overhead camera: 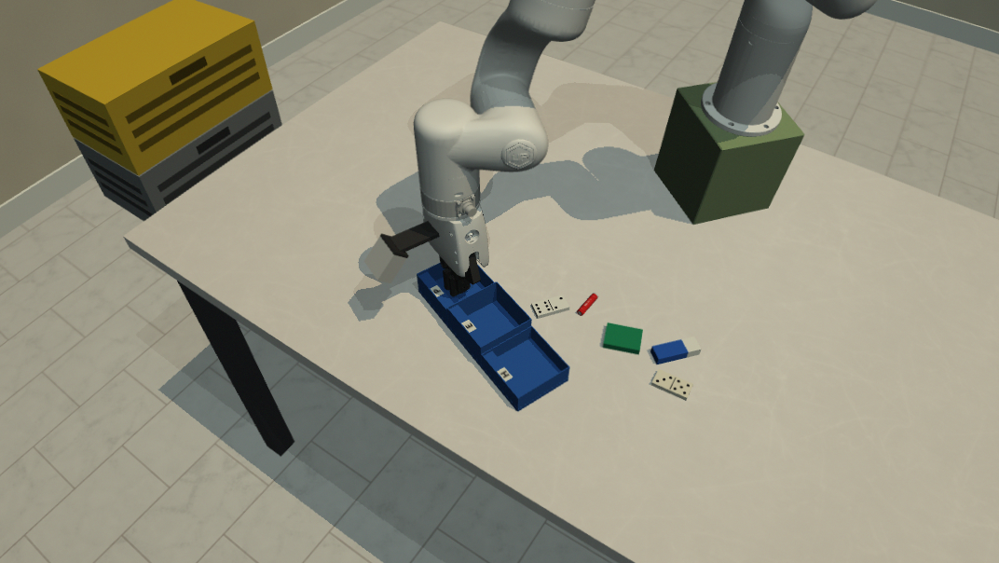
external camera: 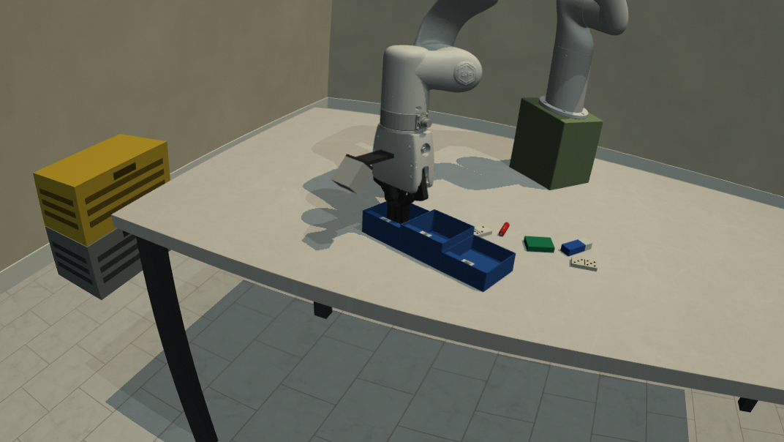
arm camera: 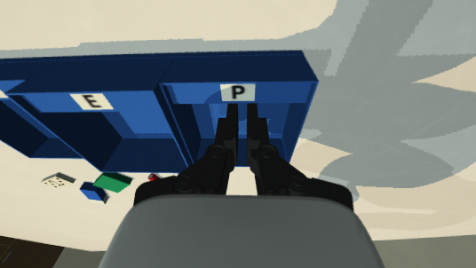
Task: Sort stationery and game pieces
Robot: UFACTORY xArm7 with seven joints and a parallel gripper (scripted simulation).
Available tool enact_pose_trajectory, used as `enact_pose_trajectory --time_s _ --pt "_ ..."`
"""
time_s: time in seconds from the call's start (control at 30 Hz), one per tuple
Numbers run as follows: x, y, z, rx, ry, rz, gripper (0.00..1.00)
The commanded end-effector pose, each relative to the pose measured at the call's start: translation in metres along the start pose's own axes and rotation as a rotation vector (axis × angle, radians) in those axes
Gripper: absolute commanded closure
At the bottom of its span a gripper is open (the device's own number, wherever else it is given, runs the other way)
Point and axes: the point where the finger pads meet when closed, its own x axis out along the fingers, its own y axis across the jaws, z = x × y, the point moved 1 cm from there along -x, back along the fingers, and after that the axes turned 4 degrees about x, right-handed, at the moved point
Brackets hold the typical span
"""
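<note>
A blue tray of three bins stands on the table: P (overhead camera: 447, 288), E (overhead camera: 489, 316) and H (overhead camera: 527, 366). My gripper (overhead camera: 461, 281) reaches down into bin P, fingers shut with only a narrow gap, and I see nothing between them in the wrist view (arm camera: 240, 111). To the right of the tray lie a domino (overhead camera: 550, 306), a small red stick (overhead camera: 587, 304), a green flat block (overhead camera: 622, 337), a blue and white eraser (overhead camera: 675, 350) and a second domino (overhead camera: 671, 384). Bins E and H look empty. The floor of bin P is partly hidden by the fingers.
The arm's dark green base block (overhead camera: 727, 157) stands at the back right of the table. A yellow and grey crate stack (overhead camera: 160, 104) stands on the floor beyond the table's left edge. The tray lies near the table's front edge.
</note>
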Motion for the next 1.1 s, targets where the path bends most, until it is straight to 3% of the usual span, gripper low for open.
enact_pose_trajectory --time_s 0.0,0.4,1.07 --pt "-0.002 0.000 -0.002 0.000 0.004 0.001 0.93" --pt "-0.002 0.000 -0.002 0.000 0.004 0.001 0.93" --pt "-0.025 0.000 -0.002 0.000 0.004 0.001 0.93"
